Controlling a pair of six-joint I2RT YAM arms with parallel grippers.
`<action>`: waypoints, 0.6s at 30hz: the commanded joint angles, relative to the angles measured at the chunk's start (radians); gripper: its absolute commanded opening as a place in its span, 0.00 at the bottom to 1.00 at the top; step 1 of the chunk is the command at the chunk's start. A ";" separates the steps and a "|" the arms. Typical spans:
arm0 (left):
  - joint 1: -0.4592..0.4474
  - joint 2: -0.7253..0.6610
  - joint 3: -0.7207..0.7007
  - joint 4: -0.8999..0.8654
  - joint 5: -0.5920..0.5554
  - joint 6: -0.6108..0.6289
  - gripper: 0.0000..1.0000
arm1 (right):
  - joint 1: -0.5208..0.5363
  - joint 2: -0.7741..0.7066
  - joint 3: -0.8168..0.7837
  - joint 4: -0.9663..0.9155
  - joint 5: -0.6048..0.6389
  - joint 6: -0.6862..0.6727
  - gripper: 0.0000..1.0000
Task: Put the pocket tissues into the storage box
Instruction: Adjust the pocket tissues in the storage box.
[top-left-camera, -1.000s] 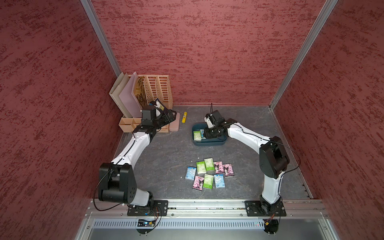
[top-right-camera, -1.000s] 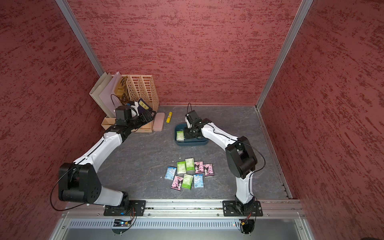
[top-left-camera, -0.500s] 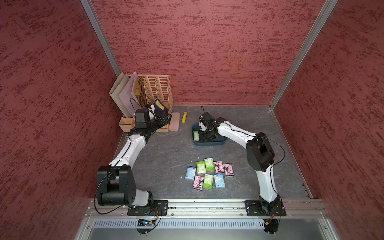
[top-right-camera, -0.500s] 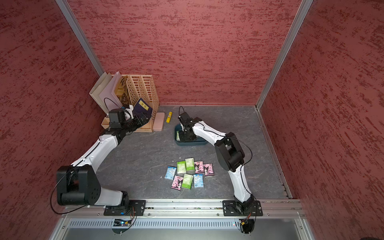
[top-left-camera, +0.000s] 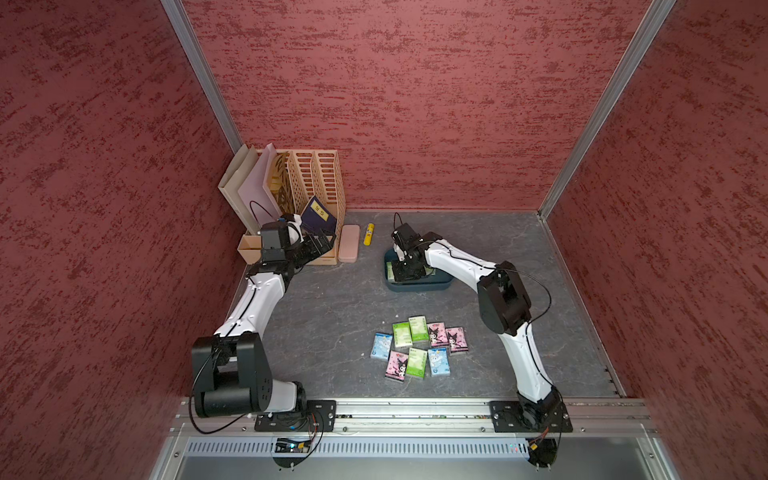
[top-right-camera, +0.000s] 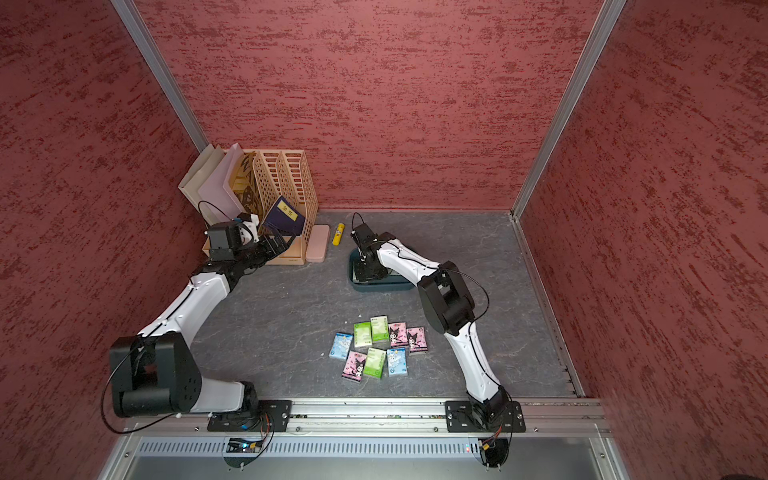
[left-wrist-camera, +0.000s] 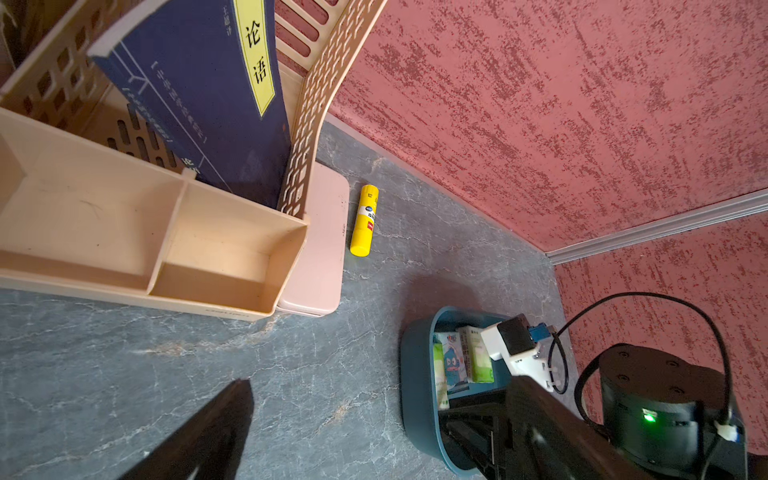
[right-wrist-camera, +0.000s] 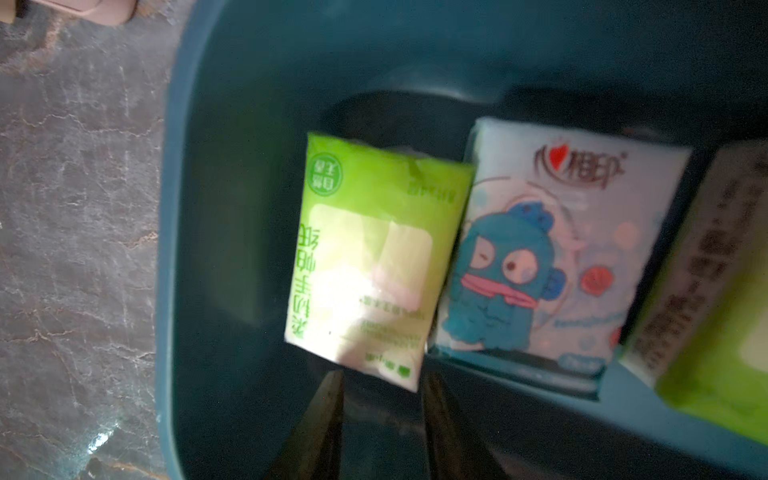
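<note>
Right now a light green pocket tissue pack (right-wrist-camera: 370, 257) lies flat on the floor of the dark teal shallow plastic storage box (right-wrist-camera: 199, 249), side by side with a pale blue pack printed with a blue cartoon figure (right-wrist-camera: 552, 266) and a third, greenish pack (right-wrist-camera: 715, 311) beyond that. The right hand (right-wrist-camera: 382, 399) hangs inside the box with its two dark fingers partly apart. The green pack's near short edge sits right at their tips, so it looks let go rather than clamped, though the blur leaves that a judgement. The other eight pocket tissues (top-left-camera: 419, 347) lie on the grey stone-patterned surface (top-left-camera: 332, 316), well apart from the box and closer to the robot's base rail. They form two loose rows, five behind and three in front, nearly touching. Their long axes mostly run away from the rail toward the back wall, a few slightly skewed. From the right hand that cluster lies straight back toward the robot, and the next pick probably depends on crossing a pack's short width with the fingers. The right arm looks the nearer one, since the left hand (top-left-camera: 318, 245) hovers wide apart and empty by the beige slotted desk organiser (top-left-camera: 316, 183). That puts it close to the flat pink case (top-left-camera: 348, 248) and the yellow tube (top-left-camera: 368, 234).
</note>
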 joint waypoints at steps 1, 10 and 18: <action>0.012 -0.023 -0.014 -0.008 0.026 0.019 1.00 | 0.007 0.021 0.044 -0.018 0.042 0.010 0.36; 0.025 -0.038 -0.008 -0.034 0.031 0.031 1.00 | 0.005 0.060 0.103 -0.006 0.072 0.010 0.33; 0.027 -0.045 -0.003 -0.045 0.036 0.031 1.00 | 0.004 -0.030 0.063 0.027 0.069 -0.010 0.42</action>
